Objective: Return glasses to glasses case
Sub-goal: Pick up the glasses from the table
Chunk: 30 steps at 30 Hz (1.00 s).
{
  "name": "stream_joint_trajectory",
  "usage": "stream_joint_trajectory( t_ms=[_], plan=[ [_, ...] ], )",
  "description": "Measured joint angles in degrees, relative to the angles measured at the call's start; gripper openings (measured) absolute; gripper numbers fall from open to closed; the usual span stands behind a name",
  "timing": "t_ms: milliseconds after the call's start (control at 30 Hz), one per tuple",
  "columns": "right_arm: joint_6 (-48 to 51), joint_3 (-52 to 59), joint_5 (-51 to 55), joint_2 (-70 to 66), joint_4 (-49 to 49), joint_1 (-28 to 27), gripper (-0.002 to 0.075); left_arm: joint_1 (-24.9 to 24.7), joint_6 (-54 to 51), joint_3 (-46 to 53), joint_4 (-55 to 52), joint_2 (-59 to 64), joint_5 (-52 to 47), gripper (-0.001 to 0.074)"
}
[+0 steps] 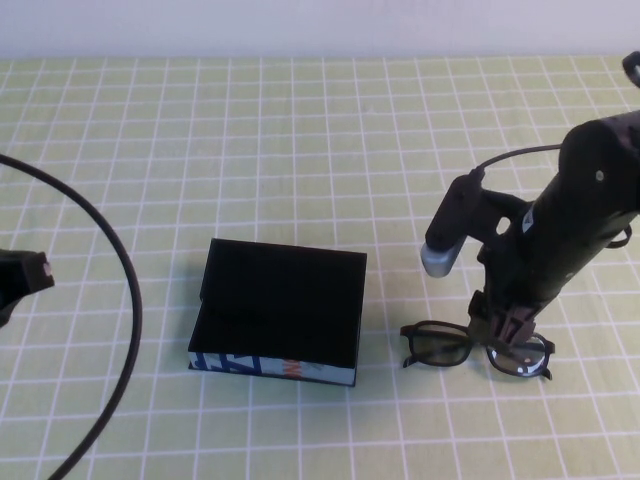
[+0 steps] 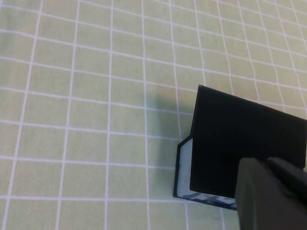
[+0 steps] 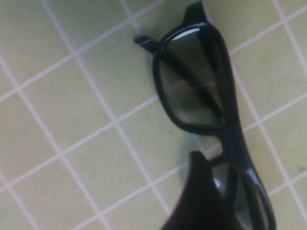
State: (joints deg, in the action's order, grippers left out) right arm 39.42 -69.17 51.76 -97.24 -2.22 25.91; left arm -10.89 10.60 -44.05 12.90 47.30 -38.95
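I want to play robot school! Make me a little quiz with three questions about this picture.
1. True or false: the glasses are lying inside the glasses case.
2. Which gripper is right above the glasses: A) the left gripper, B) the right gripper?
3. Fill in: the glasses lie on the case's ____ side, the robot's own.

Key
1. False. They lie on the checked tablecloth, apart from the case.
2. B. The left gripper sits at the table's left edge.
3. Right.
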Motion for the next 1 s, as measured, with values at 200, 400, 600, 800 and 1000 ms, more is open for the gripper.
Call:
stream_joint_trajectory(
  t_ms=[200, 400, 600, 800, 1000],
  plan=[
    [0.0, -0.6, -2.3, -5.0, 1.6, 0.2, 0.0381, 0.0, 0.0, 0.0, 0.0, 0.0, -0.5, -0.0001],
    [0.0, -0.6, -2.4, -8.2, 2.2, 0.2, 0.0345, 0.0, 0.0, 0.0, 0.0, 0.0, -0.8, -0.0001],
    [0.0, -2.3, 0.3, -8.4, 2.2, 0.2, 0.0148, 0.0, 0.0, 0.0, 0.0, 0.0, -1.0, -0.0001],
    [0.0, -8.5, 5.3, -8.4, 2.2, 0.2, 0.003, 0.0, 0.0, 0.0, 0.0, 0.0, -1.1, -0.0001],
    [2.8, -17.2, 12.6, -8.5, -1.3, 0.3, -0.0005, 0.0, 0.0, 0.0, 0.0, 0.0, -1.4, -0.0001]
  ],
)
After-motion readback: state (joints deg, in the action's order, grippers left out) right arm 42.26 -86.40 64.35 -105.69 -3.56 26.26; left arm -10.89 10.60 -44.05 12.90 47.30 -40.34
